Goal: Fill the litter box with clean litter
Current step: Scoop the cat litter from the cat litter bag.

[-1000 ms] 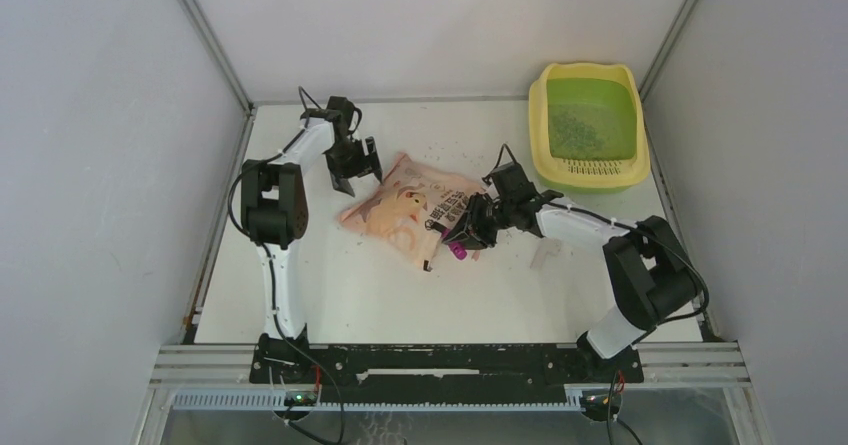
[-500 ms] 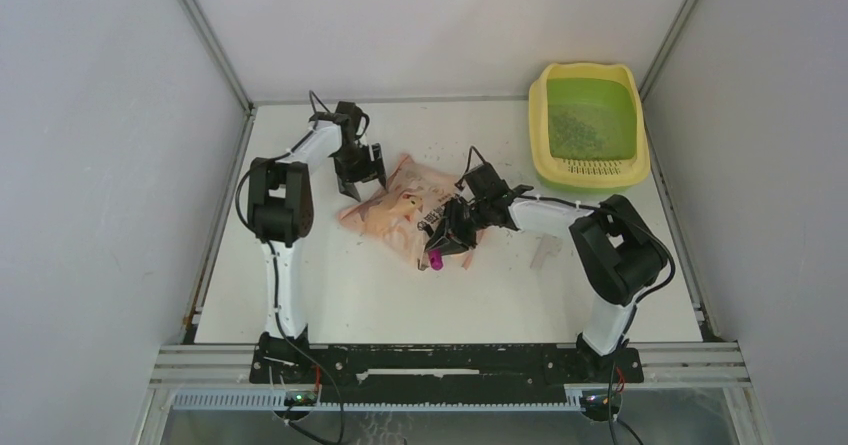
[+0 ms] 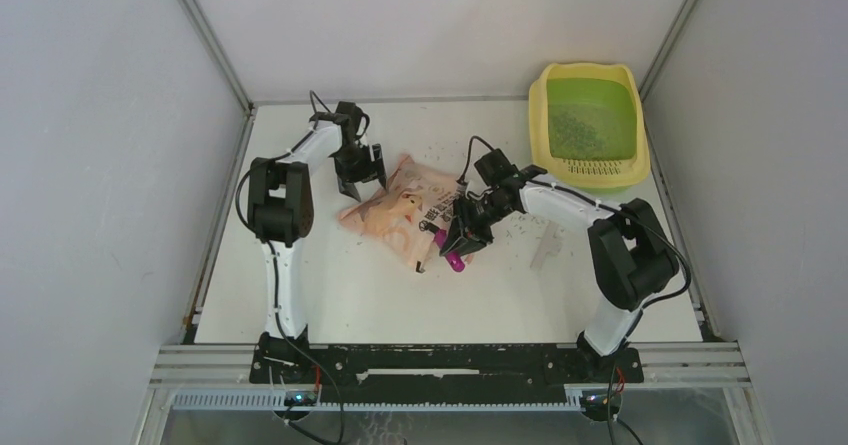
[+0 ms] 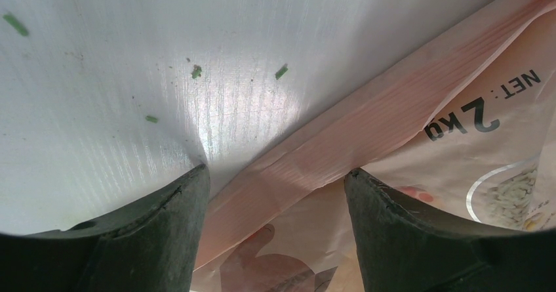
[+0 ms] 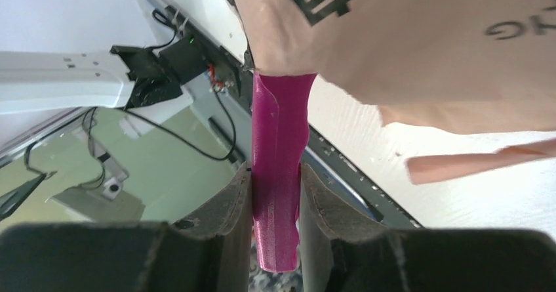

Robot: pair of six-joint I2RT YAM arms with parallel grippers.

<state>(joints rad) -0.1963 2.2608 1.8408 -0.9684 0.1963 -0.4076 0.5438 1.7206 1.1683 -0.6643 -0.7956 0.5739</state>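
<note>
Grip check: right end effector pressed together on cutter, magenta handle pinched between both fingers. Blade end hidden under the flap of bag. Over the last second this wrist swung in toward the bag mouth, then pivoted back a little; the cutter stayed at the mouth edge throughout.

Left end effector spread, straddling the bag's sealed corner seam, not pinching. It came onto that corner from just up-left and has held there since.

Reading: bag being steadied while it is cut open.

Box at far right of bench, well apart from the bag. Only a thin patch of litter in its basin, so filling looks far from done.
</note>
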